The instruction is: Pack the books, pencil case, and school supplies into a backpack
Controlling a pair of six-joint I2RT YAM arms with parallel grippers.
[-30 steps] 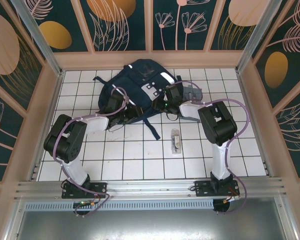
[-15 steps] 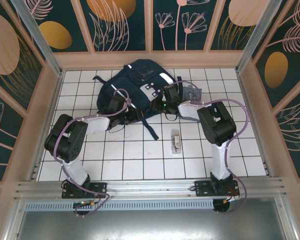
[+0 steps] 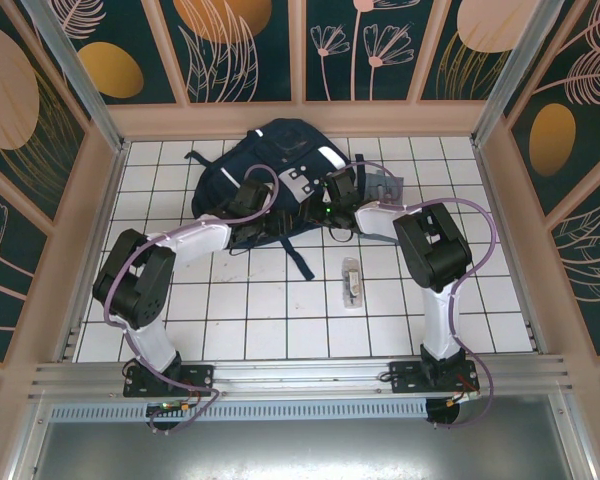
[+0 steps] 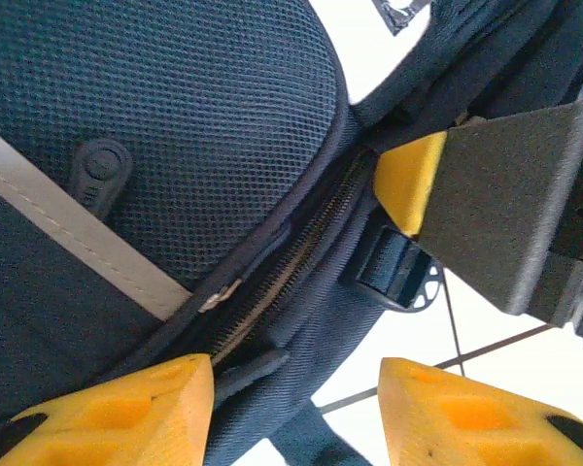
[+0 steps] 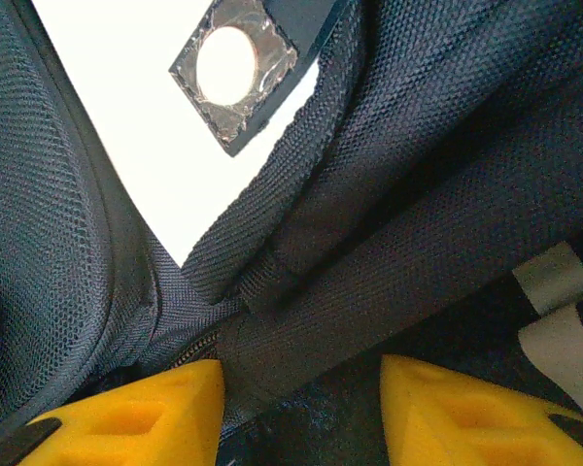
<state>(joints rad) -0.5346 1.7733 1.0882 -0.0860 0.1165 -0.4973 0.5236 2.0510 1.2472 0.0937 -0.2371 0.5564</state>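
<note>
Mostly, the backpack point(image 3: 280, 160) lies toward the far edge of the tiled table point(image 3: 160, 300). The left gripper point(image 4: 293, 393) and right gripper point(image 5: 301, 388) stand spread wide against its fabric, clenching nothing. The school supplies point(image 3: 352, 283) lie alone on open near tiles. The pencil case point(image 3: 385, 186) sits just beside the backpack's right edge.

White tiled tabletop point(image 3: 280, 320), ringed by teal floral wall panels point(image 3: 250, 50); metal rail point(image 3: 300, 375) along near edge.

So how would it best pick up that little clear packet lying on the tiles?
Across its narrow middle, coming straight down from above. The clear packet lies flat on the table, its long axis running near to far, so a pinch closing on its left and right long edges should fit.
</note>
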